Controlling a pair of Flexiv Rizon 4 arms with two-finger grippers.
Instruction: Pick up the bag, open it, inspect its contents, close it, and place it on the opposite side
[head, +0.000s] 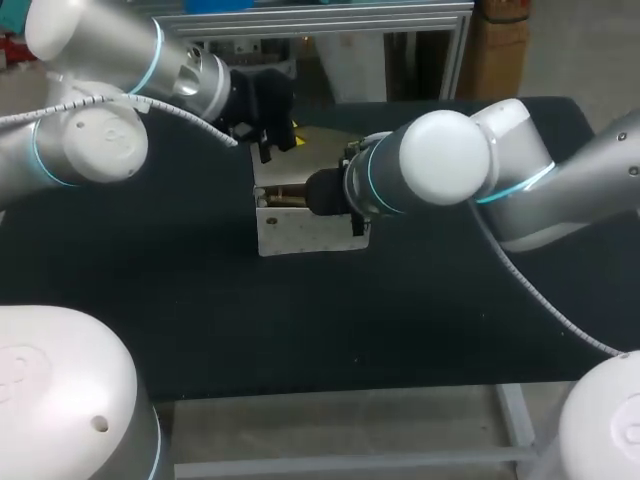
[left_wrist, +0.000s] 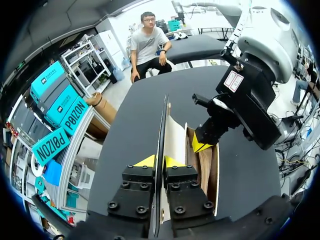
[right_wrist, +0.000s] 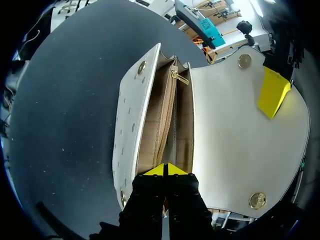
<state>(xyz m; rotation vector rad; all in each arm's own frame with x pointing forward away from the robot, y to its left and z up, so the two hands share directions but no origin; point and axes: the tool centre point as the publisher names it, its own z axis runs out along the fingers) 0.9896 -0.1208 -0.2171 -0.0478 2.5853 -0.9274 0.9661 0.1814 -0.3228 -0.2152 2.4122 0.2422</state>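
A white flap bag (head: 300, 232) stands in the middle of the black table, its flap (right_wrist: 235, 135) lifted back and its tan-lined inside (right_wrist: 160, 120) in sight. My left gripper (left_wrist: 159, 161) is shut on the flap's edge (left_wrist: 163, 125), holding it upright behind the bag; in the head view this gripper (head: 272, 135) is just beyond the bag. My right gripper (right_wrist: 166, 169) is shut, its yellow tips together at the bag's open mouth, over the inner pockets. From the left wrist it (left_wrist: 202, 145) is seen dipping into the opening. A gold zipper pull (right_wrist: 179, 76) lies at the far end.
The black table top (head: 150, 300) spreads wide to the left, right and front of the bag. My right arm's elbow (head: 445, 160) hangs over the table right of the bag. Gold snaps (right_wrist: 257, 200) sit on the flap's inner side.
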